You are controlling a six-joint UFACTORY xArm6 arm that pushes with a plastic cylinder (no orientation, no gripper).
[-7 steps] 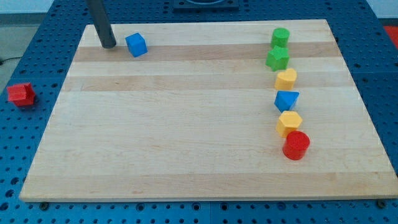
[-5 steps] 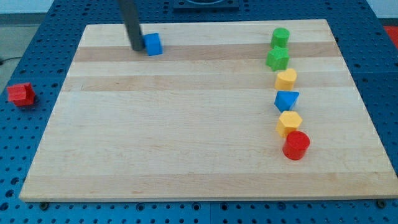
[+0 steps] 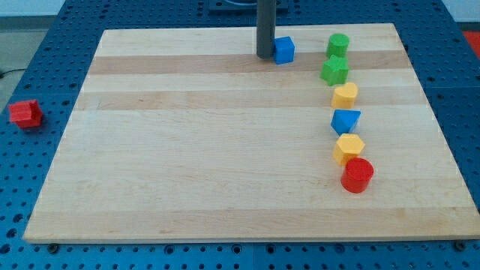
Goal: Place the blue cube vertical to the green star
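Note:
The blue cube (image 3: pixel 283 49) sits near the top edge of the wooden board (image 3: pixel 210 150), right of centre. My tip (image 3: pixel 265 56) touches the cube's left side. The green star (image 3: pixel 334 71) lies to the cube's right and slightly lower, second in a column of blocks at the view's right. There is a gap between the cube and the star.
The column at the right runs from top to bottom: a green cylinder (image 3: pixel 338 45), the green star, a yellow block (image 3: pixel 345 95), a blue block (image 3: pixel 346 121), a yellow hexagon (image 3: pixel 349 148), a red cylinder (image 3: pixel 357 175). A red block (image 3: pixel 25 113) lies off the board at the left.
My tip has swept right along the board's top edge, meeting the blue cube and pushing it from the upper left to just left of the green blocks.

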